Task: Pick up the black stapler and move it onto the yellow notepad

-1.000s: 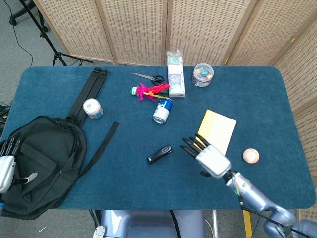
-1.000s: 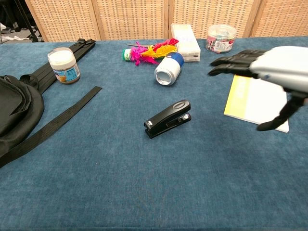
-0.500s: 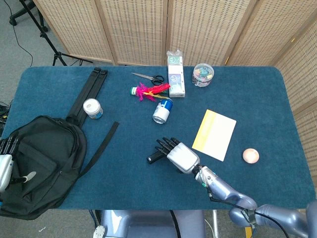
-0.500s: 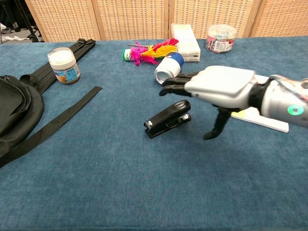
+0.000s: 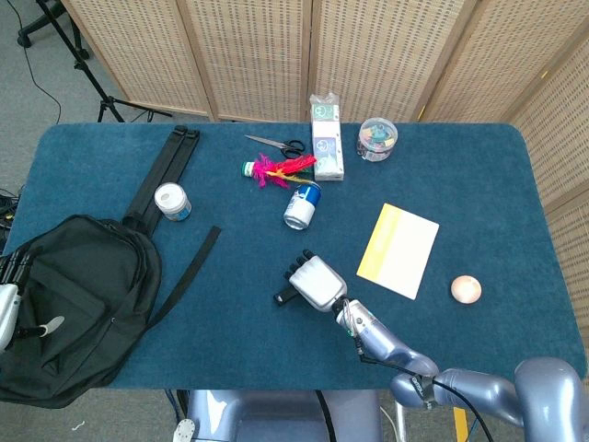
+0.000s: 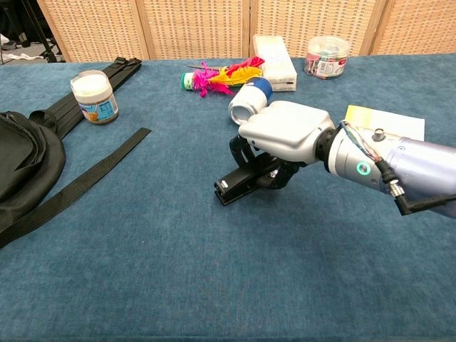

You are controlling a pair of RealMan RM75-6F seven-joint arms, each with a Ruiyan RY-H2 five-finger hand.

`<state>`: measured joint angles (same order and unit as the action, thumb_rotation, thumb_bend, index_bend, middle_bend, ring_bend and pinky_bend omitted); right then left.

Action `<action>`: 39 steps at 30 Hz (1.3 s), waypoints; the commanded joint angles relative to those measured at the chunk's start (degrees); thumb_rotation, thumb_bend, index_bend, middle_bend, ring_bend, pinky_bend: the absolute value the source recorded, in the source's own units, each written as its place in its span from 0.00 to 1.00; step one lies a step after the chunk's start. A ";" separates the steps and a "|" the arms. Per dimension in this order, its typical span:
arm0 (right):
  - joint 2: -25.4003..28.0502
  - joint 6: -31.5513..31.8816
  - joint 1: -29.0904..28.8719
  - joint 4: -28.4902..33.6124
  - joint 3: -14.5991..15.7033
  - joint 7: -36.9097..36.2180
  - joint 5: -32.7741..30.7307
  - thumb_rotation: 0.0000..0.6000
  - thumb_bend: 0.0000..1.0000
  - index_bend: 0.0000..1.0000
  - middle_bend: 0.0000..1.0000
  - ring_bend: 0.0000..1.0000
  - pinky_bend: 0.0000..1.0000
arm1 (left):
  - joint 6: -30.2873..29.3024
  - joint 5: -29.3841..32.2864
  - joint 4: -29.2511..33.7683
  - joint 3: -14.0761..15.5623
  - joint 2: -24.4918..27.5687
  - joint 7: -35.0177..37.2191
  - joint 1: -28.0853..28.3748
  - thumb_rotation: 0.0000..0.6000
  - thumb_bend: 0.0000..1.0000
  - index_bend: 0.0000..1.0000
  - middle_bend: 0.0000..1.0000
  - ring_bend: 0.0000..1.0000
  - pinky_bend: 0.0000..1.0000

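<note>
Swinging in from beside the yellow rectangular notepad (image 5: 398, 250), the right robot hand (image 6: 280, 140) is now sitting directly over the black plastic stapler (image 6: 238, 182); a second ago it was hovering off toward the right edge of the blue-carpeted counter (image 5: 479, 175) with its fingers stretched flat. Now those fingers are curling down around the stapler's rear half, and from the chest view they seem to be closing on it, with only the front end poking out. The stapler itself is lying in the same spot, flat on the counter toward the middle of the near edge, so nothing is being lifted yet. I would judge the grasp is just forming, and the carry across to the notepad, which is lying well apart toward the right edge, is still ahead.

Everything else is staying put: the tipped-over blue and silver can (image 5: 301, 204), the pink and yellow feather toy (image 5: 276, 169) and the black fabric backpack (image 5: 78, 295) at the left edge. The left robot hand (image 5: 7, 308) is barely peeking in beside the backpack, and I cannot tell how its fingers are set.
</note>
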<state>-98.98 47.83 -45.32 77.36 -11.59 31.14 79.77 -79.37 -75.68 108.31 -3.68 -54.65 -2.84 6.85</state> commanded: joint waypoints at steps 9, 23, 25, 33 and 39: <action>10.63 6.89 1.41 3.51 -1.45 -4.09 2.24 1.00 0.61 0.60 0.51 0.42 0.28 | 0.56 -0.07 0.29 0.15 0.09 -0.21 0.19 1.00 0.00 0.00 0.00 0.00 0.01; 10.83 3.08 3.69 -10.44 0.82 -8.92 -6.36 1.00 0.62 0.60 0.51 0.42 0.28 | 1.94 1.30 1.02 0.23 -0.77 -3.06 1.03 1.00 0.00 0.00 0.00 0.00 0.01; 10.11 3.02 3.61 -12.14 1.25 -9.16 -6.26 1.00 0.62 0.60 0.51 0.42 0.28 | 2.09 1.63 0.96 0.18 -0.84 -3.27 1.12 1.00 0.00 0.00 0.00 0.00 0.01; 11.92 -3.35 2.90 -12.33 2.46 -7.57 -10.46 1.00 0.44 0.22 0.10 0.13 0.27 | 2.23 1.97 0.92 0.04 -0.42 -2.62 1.15 1.00 0.00 0.00 0.00 0.00 0.01; 16.80 -1.28 3.26 -4.45 1.47 -6.09 -12.16 1.00 0.41 0.03 0.00 0.00 0.15 | 2.14 1.55 1.23 0.11 0.21 -1.67 1.00 1.00 0.00 0.00 0.00 0.00 0.01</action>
<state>-84.47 45.15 -42.29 69.69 -9.62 24.21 68.37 -77.16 -74.01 109.50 -3.58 -54.53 -4.66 7.90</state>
